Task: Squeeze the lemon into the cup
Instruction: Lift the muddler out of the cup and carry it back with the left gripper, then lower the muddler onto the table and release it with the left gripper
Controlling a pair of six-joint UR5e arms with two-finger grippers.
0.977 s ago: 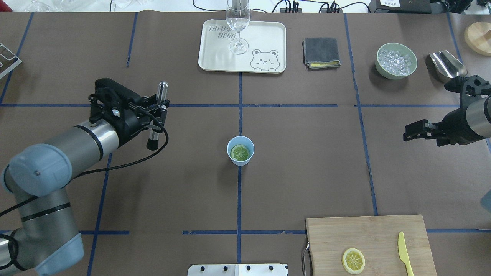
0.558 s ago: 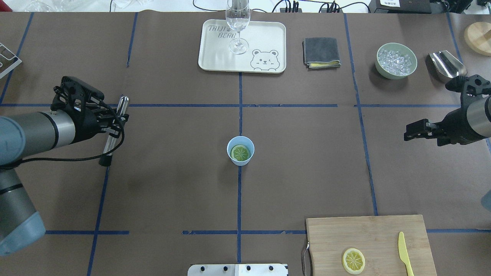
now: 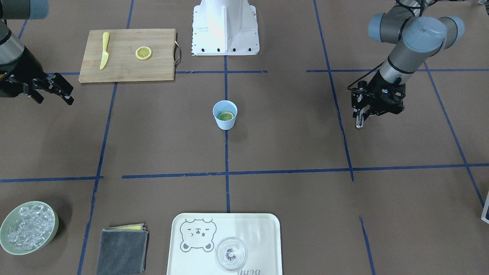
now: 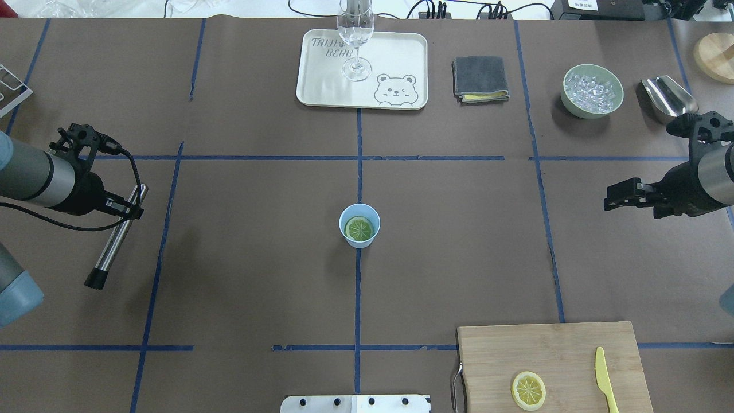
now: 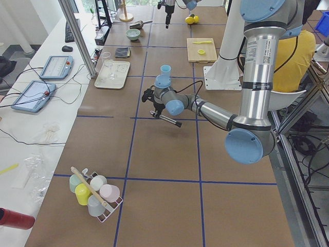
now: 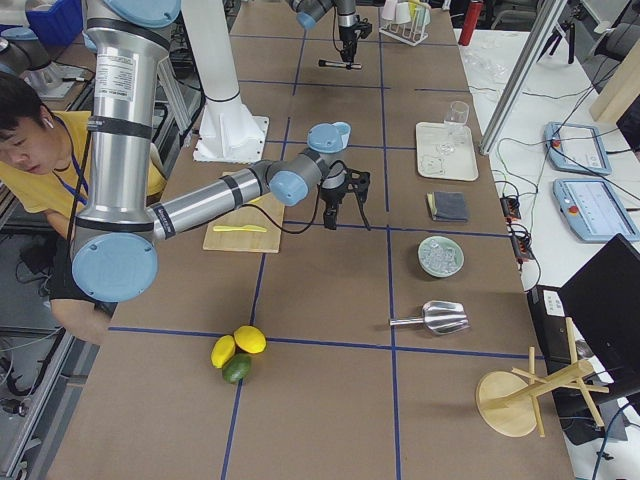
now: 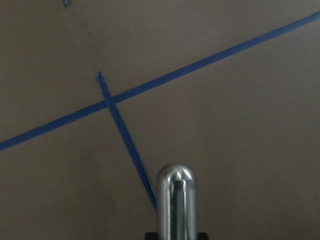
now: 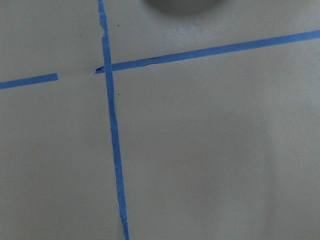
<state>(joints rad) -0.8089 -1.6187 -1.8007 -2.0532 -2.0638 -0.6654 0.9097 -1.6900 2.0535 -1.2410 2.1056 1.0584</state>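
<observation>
The left gripper [image 4: 129, 207] is clamped on a steel rod [image 4: 112, 246] with a black tip, gripping it near its upper end. The rod hangs tilted over the left side of the table [image 4: 258, 275], tip lowest, and touches nothing. The wrist camera on that arm sees only the rod's rounded shiny end [image 7: 175, 200] above crossing blue tape lines. Across the table, the right gripper [image 4: 610, 201] hovers with its jaws apart and nothing between them, well off to the right.

Between the two arms, at the middle of the table on a tape line, stands the cup [image 4: 361, 243], upright and apart from both grippers. The lemon [image 4: 359, 229] lies flat inside it, cut face up, looking greenish against the blue walls.

Nearer the robot's base on its right side, a second slice [image 4: 528, 390] rests on a wooden cutting board [image 4: 550, 350], with a yellow knife [image 4: 602, 376] beside it.
</observation>
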